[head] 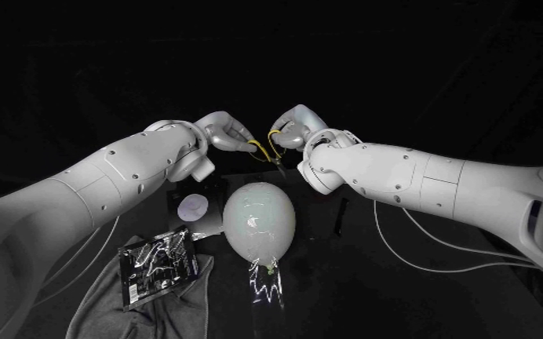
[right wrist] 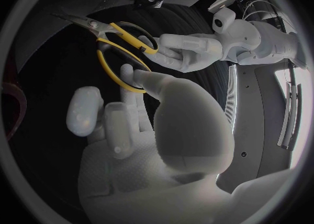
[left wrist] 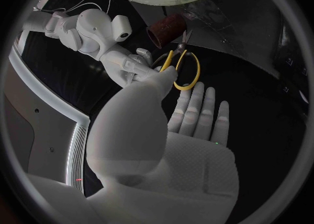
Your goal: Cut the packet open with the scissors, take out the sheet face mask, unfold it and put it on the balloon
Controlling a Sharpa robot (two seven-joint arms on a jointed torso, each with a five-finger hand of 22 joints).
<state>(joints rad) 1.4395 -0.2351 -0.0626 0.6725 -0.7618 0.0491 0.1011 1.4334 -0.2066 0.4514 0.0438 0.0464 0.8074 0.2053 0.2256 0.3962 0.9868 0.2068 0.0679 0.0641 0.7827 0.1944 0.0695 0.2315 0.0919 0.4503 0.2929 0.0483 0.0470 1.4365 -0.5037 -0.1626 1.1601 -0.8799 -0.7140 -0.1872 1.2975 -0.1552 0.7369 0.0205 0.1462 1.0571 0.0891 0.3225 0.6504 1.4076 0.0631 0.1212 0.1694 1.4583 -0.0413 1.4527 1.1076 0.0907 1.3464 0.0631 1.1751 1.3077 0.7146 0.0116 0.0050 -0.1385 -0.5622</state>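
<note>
The left robot hand (head: 232, 136) is still part open around one glossy yellow loop of the scissors (head: 260, 149) and the right robot hand (head: 292, 131) grips the other, above the smooth, egg-shaped balloon (head: 259, 217). The crinkled foil packet (head: 161, 267) lies on grey cloth (head: 107, 300), its print unreadable.

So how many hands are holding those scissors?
1. Only the right hand holds a yellow loop of the scissors, the left hand still part open around the other, beyond the balloon.
</note>
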